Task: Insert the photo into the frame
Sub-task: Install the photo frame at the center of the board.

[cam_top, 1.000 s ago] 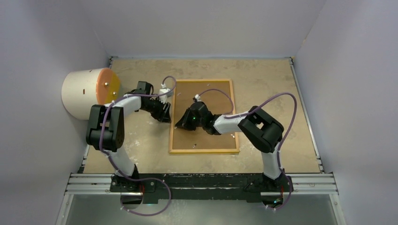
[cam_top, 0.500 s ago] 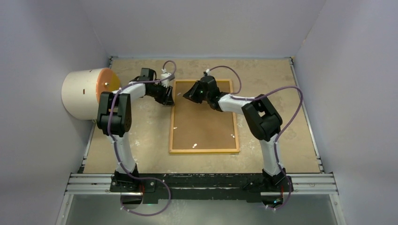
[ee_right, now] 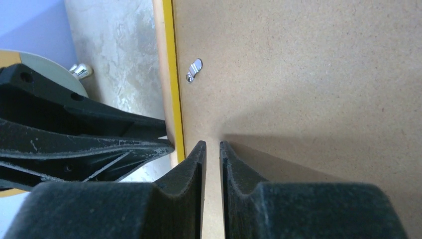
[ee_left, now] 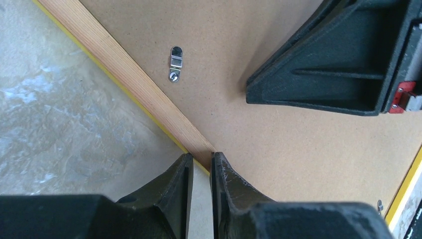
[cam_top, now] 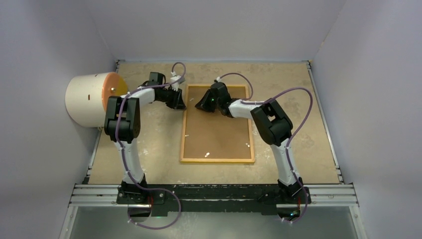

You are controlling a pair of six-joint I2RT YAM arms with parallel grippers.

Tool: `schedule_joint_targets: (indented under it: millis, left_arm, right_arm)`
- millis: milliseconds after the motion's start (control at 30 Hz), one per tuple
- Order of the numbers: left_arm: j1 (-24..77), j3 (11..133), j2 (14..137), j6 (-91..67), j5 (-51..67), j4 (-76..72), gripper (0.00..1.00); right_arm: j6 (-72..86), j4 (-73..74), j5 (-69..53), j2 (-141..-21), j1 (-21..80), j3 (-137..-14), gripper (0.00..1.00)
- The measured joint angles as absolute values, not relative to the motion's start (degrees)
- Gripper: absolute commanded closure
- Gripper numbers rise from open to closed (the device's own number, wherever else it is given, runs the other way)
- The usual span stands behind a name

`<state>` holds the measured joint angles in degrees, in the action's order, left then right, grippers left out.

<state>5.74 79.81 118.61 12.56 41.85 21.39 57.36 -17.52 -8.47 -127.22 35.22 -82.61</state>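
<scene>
Tabletop held the frame face-down, backing board seated, photo unseen, likely beneath. My left gripper and right gripper sat almost pressed together.

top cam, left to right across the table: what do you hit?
Cream drum with orange face → left gripper → frame, back side up. The right gripper overlaps the frame, so left out.

Beige table, 1 frame (back up)

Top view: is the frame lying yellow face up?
No, the frame lies back up, brown backing board showing inside its light wood rim.
</scene>
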Motion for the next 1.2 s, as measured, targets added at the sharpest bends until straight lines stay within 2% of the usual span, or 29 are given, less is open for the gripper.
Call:
schedule_joint_targets:
  millis: [400, 1200]
  left_arm:
    - [7.5, 69.3, 113.4, 12.5, 44.6, 12.4, 0.82]
    - [7.9, 68.6, 113.0, 13.0, 45.0, 12.3, 0.82]
  right_arm:
    - [56.5, -16.2, -8.8, -127.2, 34.0, -83.2, 0.81]
    - [55.0, -11.8, -12.7, -133.9, 33.7, -94.4, 0.83]
